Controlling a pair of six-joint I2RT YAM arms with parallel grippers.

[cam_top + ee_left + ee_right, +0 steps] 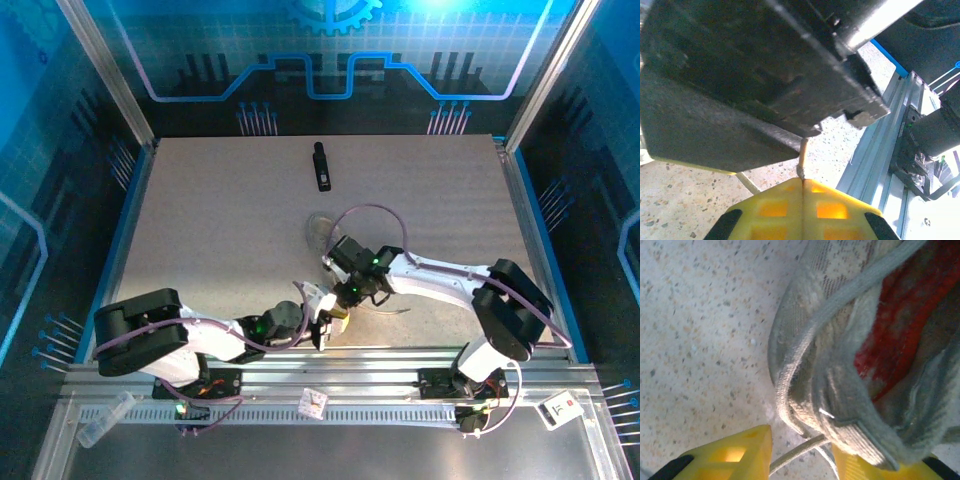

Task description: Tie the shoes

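Speckled table. Shoe near middle, by right gripper, fingers apart around shoe edge. Left gripper pinching lace tight. Best pull lace slow, hold shoe steady.

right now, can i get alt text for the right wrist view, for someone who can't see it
Close-up of the beige sneaker on the speckled table, showing its fabric edge and red lining, with a pale lace running diagonally across it. At the bottom, the right gripper has its yellow fingers apart, a thin lace strand passing between them.
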